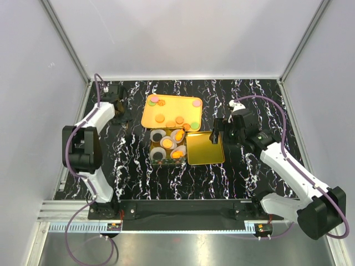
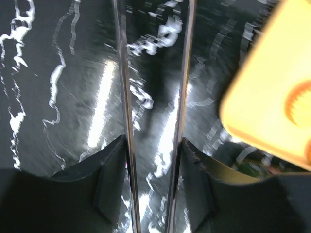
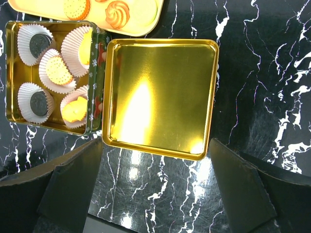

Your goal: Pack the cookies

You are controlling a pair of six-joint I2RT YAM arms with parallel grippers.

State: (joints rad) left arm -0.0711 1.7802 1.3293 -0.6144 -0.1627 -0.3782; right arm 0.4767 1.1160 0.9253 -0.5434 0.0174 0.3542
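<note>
Loose cookies [image 1: 160, 118] lie on a yellow tray [image 1: 166, 108], mostly orange, with some pink and green ones. More cookies [image 3: 59, 72] sit in white paper cups inside the open tin [image 1: 153, 151]; some are black [image 3: 40, 44]. My left gripper [image 1: 121, 115] is left of the tray, low over the table. Its fingers [image 2: 116, 160] press on the two metal blades of tongs [image 2: 123, 97]. Nothing shows between the blades, and the view is blurred. The tray's corner [image 2: 262, 107] with an orange cookie [image 2: 300, 102] lies to the right. My right gripper [image 3: 155, 194] is open above the near edge of the gold lid [image 3: 163, 94].
The gold lid [image 1: 205, 148] lies flat against the tin's right side. The tin [image 3: 12, 121] stands just in front of the yellow tray [image 3: 141, 22]. The black marbled tabletop [image 1: 249, 177] is walled in by white panels on three sides.
</note>
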